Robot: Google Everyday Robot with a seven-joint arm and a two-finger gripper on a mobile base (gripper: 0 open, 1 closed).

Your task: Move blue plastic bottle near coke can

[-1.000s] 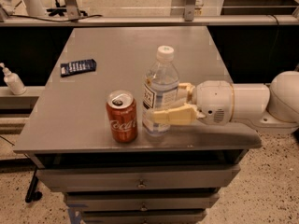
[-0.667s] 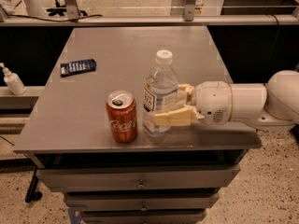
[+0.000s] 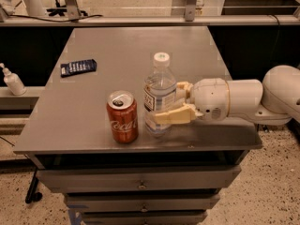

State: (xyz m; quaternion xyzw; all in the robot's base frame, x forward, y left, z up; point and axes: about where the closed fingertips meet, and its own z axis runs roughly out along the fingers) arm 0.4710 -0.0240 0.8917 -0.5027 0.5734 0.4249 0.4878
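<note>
Pincer (image 3: pixel 168 102) of mine opens around the blue plastic bottle (image 3: pixel 159 86) low on its body as it stands steady on the counter (image 3: pixel 79 111), just beside the coke can (image 3: pixel 123 119).

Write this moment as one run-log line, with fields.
gripper: opening around bottle | bottle: upright on table, close beside can | can: upright, near front edge

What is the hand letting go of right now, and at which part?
The hand, at the table's front right, is letting go of the water bottle around its lower body; the bottle stands beside the cola can.
</note>
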